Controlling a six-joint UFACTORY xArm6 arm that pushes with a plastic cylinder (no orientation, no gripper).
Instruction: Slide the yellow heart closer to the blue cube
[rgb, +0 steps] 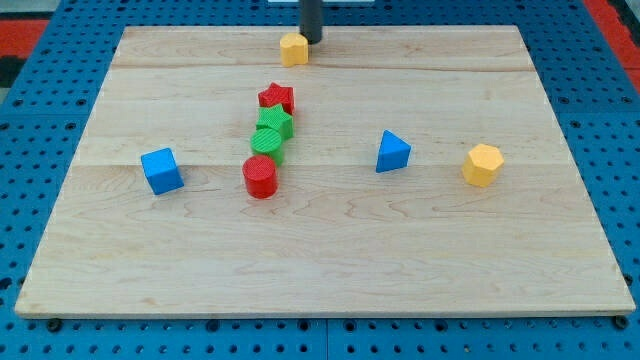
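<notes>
The yellow heart (293, 48) lies near the board's top edge, a little left of centre. The blue cube (162, 170) sits at the view's left, well below and left of the heart. My tip (311, 40) comes down from the view's top and stands just to the right of the yellow heart, touching or nearly touching it.
A column of blocks runs down the middle: a red star (277, 98), a green block (274, 125), a green cylinder (266, 143) and a red cylinder (260, 177). A blue triangle (392, 152) and a yellow hexagon (482, 165) lie at the right. The wooden board (320, 250) rests on a blue pegboard.
</notes>
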